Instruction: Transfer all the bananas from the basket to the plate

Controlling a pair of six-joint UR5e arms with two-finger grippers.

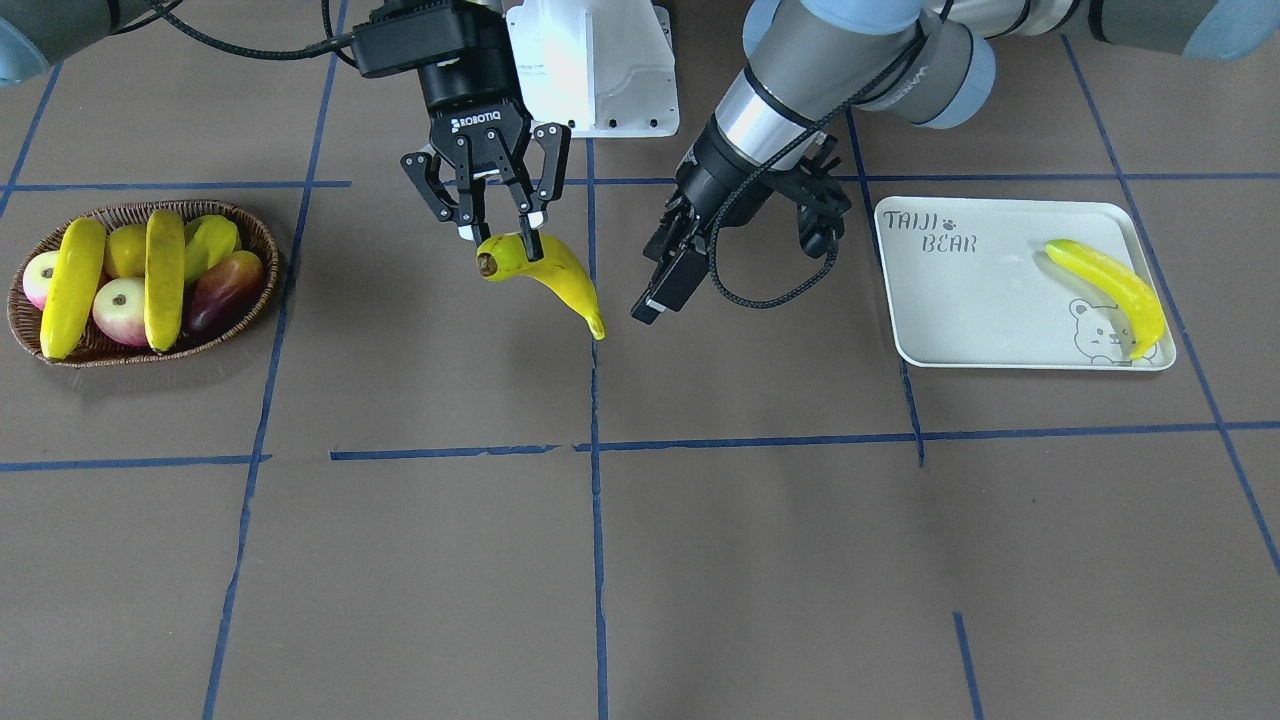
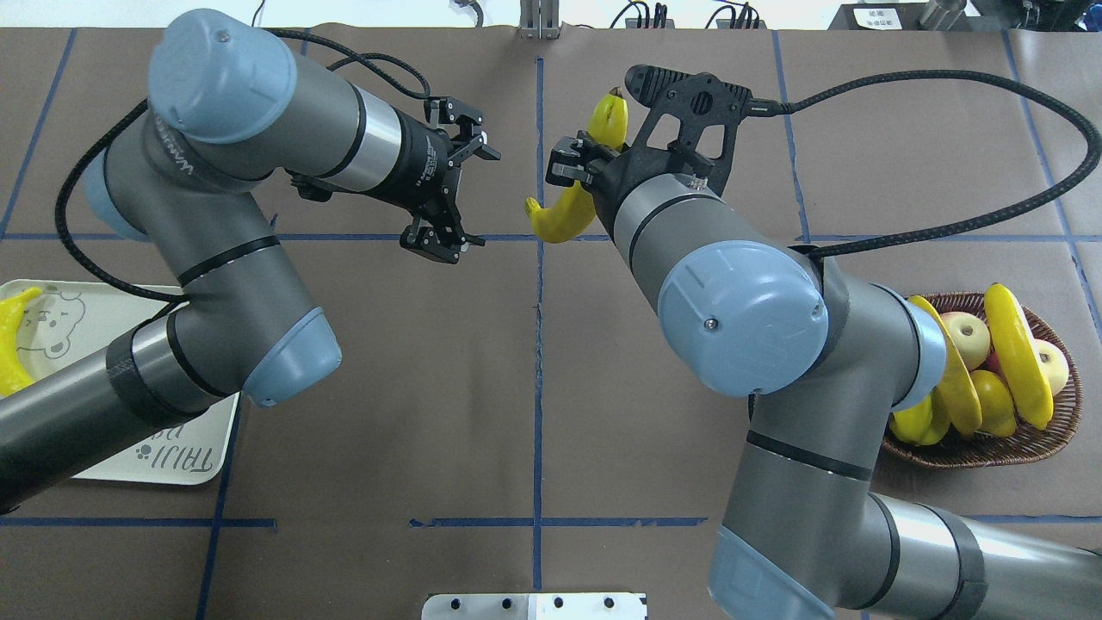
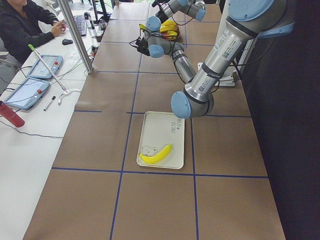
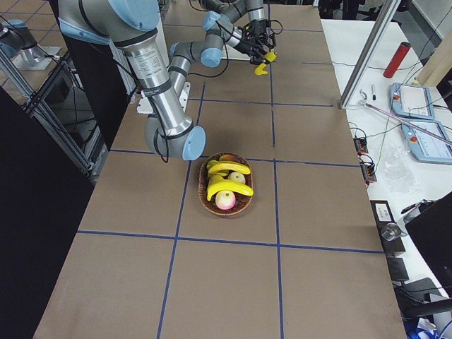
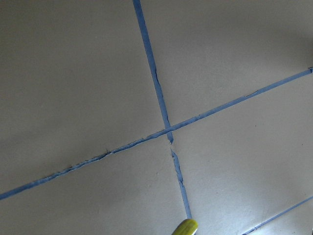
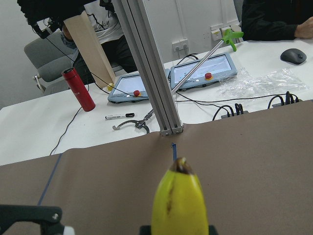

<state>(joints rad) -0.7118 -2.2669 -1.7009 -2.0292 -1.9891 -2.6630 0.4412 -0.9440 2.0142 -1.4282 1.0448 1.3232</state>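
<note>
basket [image 1: 140,207]: far L in front view; 2 bananas [image 1: 72,288] lie across other fruit [image 1: 222,290] inside.
R gripper [image 1: 503,238]: clamped on 3rd banana [image 1: 555,275] near one end, held over mid table [image 1: 700,560], well apart from basket.
L gripper [image 2: 480,198]: fingers apart, empty, near 3rd banana, not touching.
plate [image 1: 960,300]: far R; 4th banana [image 1: 1110,290] lies on it by bear drawing.
</note>
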